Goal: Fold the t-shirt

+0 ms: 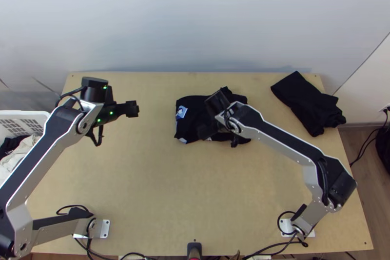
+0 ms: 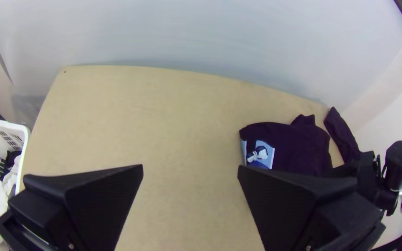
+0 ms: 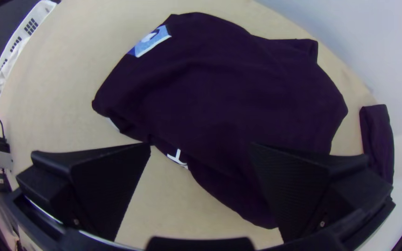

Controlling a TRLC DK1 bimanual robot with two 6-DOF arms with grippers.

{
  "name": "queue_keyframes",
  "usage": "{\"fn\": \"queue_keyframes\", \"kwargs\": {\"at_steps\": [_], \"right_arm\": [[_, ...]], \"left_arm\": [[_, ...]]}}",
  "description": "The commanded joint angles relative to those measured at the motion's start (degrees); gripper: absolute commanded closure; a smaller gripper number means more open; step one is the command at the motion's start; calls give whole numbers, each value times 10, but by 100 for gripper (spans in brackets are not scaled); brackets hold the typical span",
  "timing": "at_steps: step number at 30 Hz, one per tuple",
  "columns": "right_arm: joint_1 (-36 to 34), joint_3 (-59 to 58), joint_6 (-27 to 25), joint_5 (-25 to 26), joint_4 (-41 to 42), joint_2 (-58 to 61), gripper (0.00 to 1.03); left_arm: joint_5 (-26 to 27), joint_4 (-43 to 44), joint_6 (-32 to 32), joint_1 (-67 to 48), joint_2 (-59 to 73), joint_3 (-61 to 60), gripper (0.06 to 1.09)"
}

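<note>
the shirt (image 3: 219, 93) is being judged partly folded, with squaring being left to do, while the left gripper (image 2: 190, 166) and right gripper (image 3: 201, 144) are being held wide.

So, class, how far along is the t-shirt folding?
Partway, it seems. The t-shirt looks doubled over, and another dark cloth at the far right corner of the table looks loosely folded. Nothing is in hand: the right gripper hangs open over the shirt, the left gripper open to its side. Remaining: probably squaring the shirt's uneven outline and folding it smaller.
</note>
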Motion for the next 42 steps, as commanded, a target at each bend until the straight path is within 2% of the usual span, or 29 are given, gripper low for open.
{"fn": "queue_keyframes", "kwargs": {"at_steps": [1, 4, 7, 15, 25, 37, 38, 39, 40, 41, 42], "right_arm": [[35, -51, -47, 62, 9, -5, 4], [58, -96, -100, 145, 58, -2, 4], [76, -120, -134, 173, 83, 0, 4], [97, -127, -158, 173, 107, 6, 4], [41, -75, -178, 181, 135, 89, 4], [8, -17, -163, 186, 138, 157, 5], [7, -14, -158, 186, 138, 160, 13], [7, -11, -156, 186, 138, 162, 26], [8, -11, -157, 187, 140, 162, 49], [10, -10, -163, 187, 150, 162, 80], [9, -5, -177, 186, 158, 164, 100]], "left_arm": [[0, -1, 1, 17, -5, -26, 10], [0, -1, 0, 19, -2, -31, 10], [0, -1, 0, 17, -1, -31, 10], [0, -5, 0, 19, -4, -39, 10], [0, -6, 0, 20, -10, -45, 10], [3, -8, 6, 28, -13, -49, 10], [3, -8, 6, 28, -13, -49, 10], [3, -8, 6, 28, -13, -49, 10], [3, -8, 6, 28, -13, -49, 10], [3, -8, 6, 28, -14, -49, 10], [3, -8, 6, 29, -14, -49, 10]]}}
